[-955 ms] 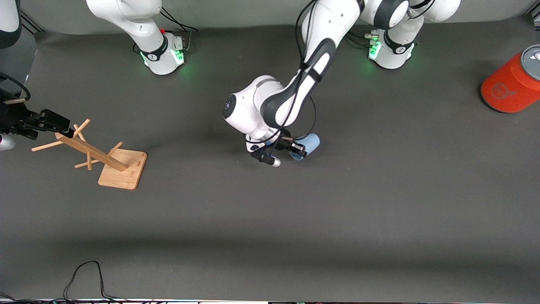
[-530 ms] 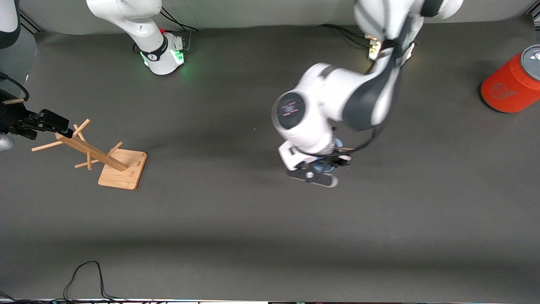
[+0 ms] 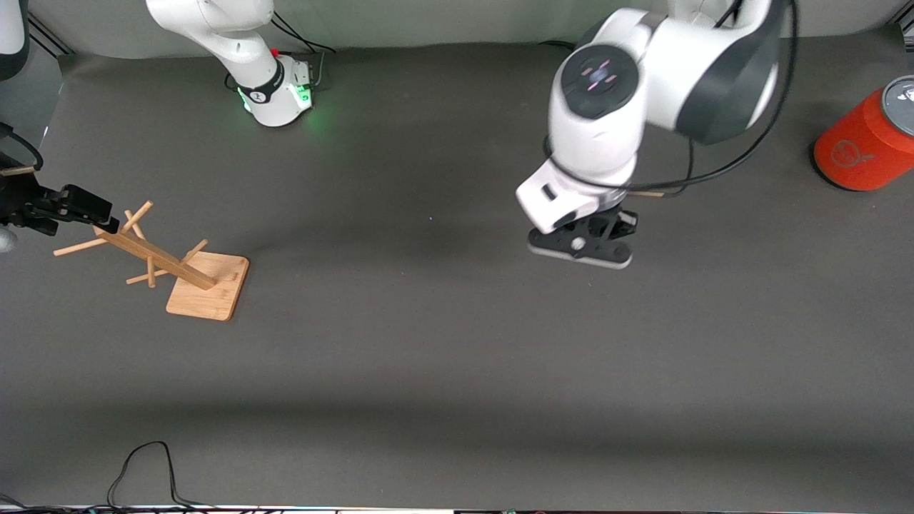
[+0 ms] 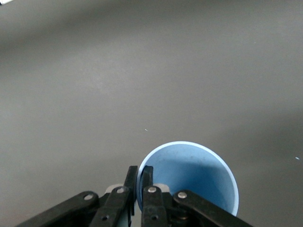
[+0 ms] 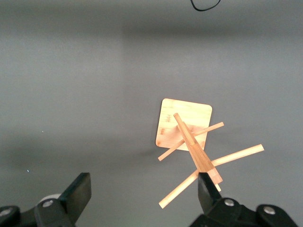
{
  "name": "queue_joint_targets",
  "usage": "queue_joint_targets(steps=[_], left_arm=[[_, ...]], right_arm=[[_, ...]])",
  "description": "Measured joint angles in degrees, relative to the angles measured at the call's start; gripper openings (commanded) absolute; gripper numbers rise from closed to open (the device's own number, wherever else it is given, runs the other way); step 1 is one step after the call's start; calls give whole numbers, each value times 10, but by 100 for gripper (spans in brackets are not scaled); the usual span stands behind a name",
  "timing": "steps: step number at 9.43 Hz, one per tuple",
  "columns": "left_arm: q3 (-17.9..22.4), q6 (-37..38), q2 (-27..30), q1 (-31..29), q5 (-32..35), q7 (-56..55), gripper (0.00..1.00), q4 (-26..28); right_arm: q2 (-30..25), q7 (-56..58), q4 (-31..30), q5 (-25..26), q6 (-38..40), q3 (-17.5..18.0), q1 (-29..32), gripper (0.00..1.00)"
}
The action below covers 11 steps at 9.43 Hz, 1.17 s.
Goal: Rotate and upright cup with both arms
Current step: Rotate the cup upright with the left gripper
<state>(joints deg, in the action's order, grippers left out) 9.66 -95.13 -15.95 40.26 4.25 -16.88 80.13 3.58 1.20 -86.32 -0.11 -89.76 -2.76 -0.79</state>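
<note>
Left gripper (image 4: 138, 187), black two-finger, pinches the rim wall of the small pale-blue tapered plastic cup (image 4: 194, 175): one finger inside the mouth, one outside. Cup hangs up off the dark grey table (image 3: 443, 371), mouth toward the wrist camera, and is hidden under the left arm in the front view, toward the orange-red can with grey lid (image 3: 867, 139). Right gripper (image 5: 142, 194), fingers spread wide, waits over the bamboo peg rack (image 3: 171, 260).

Two glossy white jointed robot arms (image 3: 643, 78) with dark grey joint bands, looping black cables, green-lit bases (image 3: 282, 89), black two-finger grippers (image 4: 137, 201) with silver screws.
</note>
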Motion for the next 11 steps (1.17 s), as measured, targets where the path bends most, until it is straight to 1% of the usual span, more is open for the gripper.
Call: queue_joint_targets(steps=[1, 2, 3, 4, 5, 9, 11], left_arm=[[1, -59, 44, -3, -6, -11, 0, 73], [0, -130, 74, -4, -9, -25, 0, 143], [-1, -206, 83, -3, -11, -41, 0, 202], [-4, -282, 75, -1, -12, -57, 0, 247], [-7, -351, 52, 2, -13, -76, 0, 274], [-12, -534, -52, 40, -12, -184, 0, 291], [-11, -641, -80, 47, -12, -205, 0, 322]], right_arm=[[0, 0, 0, 0, 0, 0, 0, 100], [0, 0, 0, 0, 0, 0, 0, 100], [0, 0, 0, 0, 0, 0, 0, 100], [0, 0, 0, 0, 2, 0, 0, 100], [0, 0, 0, 0, 10, 0, 0, 100], [0, 0, 0, 0, 20, 0, -1, 100], [0, 0, 0, 0, 20, 0, -1, 100]])
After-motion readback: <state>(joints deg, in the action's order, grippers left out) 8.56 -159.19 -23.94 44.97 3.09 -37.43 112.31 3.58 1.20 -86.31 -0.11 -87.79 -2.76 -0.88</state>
